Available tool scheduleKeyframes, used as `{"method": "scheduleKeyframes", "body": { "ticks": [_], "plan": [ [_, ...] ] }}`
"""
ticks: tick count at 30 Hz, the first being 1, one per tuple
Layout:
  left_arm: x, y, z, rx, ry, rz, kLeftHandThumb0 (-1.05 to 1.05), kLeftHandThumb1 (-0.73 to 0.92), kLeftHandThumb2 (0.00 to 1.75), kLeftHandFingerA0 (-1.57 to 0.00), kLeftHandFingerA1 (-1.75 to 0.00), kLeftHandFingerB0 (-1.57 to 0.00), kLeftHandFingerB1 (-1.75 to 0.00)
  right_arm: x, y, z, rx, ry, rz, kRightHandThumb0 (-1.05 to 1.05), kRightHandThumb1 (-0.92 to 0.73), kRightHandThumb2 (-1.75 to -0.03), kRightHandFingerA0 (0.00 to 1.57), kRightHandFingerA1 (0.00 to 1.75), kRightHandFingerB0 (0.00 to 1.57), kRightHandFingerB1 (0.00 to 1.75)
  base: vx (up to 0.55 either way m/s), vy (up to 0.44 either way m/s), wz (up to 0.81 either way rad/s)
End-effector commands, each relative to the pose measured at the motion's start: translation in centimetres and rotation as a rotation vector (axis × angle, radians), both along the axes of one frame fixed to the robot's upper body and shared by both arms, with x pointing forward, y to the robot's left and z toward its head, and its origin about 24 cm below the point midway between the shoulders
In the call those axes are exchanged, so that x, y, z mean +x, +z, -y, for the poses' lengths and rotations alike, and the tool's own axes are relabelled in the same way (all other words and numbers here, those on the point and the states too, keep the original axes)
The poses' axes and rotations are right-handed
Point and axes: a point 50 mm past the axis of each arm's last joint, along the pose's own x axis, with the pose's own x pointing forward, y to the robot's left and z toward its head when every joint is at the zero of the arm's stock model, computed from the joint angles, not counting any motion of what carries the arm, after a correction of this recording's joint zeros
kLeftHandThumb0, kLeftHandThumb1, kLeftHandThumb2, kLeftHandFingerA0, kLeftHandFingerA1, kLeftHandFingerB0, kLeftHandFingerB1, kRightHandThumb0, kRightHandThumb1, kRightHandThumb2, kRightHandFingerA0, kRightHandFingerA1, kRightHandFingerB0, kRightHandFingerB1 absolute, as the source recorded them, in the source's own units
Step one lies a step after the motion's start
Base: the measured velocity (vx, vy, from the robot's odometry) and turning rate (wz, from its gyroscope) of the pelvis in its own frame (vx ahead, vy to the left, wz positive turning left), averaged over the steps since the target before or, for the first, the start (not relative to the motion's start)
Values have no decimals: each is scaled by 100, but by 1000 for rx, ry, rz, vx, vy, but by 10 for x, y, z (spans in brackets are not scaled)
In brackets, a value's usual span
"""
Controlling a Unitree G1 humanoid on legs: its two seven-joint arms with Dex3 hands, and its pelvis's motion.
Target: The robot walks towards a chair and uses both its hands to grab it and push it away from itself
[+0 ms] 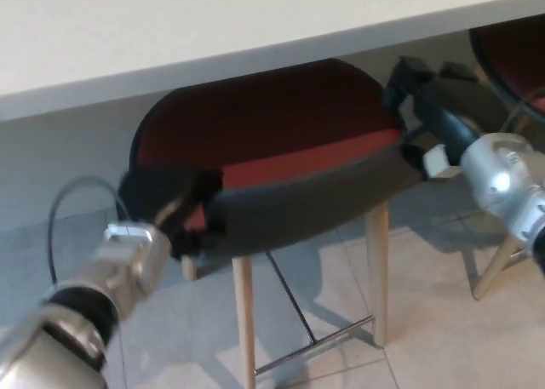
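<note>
The chair has a red seat (264,125), a dark grey curved backrest rim (306,203) facing me, and pale wooden legs (243,321). Its seat sits partly under the white table. My left hand (166,208) is blurred by motion and shut on the rim's left end, black fingers wrapped over it. My right hand (426,104) is at the rim's right end, beside the seat's right edge and slightly above it. Whether it holds the rim does not show.
The white tabletop (213,23) overhangs the chair along the top. A second red chair (515,53) with a wooden leg (498,266) stands at the right. A metal footrest bar (315,345) links the chair's legs above the tiled floor (426,321). A cable (64,203) loops by my left arm.
</note>
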Motion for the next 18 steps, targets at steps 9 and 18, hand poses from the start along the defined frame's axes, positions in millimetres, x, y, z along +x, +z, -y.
{"method": "scheduleKeyframes", "body": {
  "ticks": [9,18],
  "plan": [
    [35,89,-24,185,-58,245,-15,58,71,-94,-163,-89,-112,-16,-24,-6,27,73,-42,-20,-54,-117,90,175,77,168,0,0,4],
    [11,46,-30,135,-55,129,-19,58,66,-90,-158,-91,-100,-24,-36,13,29,34,-77,-23,-59,-111,88,175,74,166,0,0,0]
  ]
}}
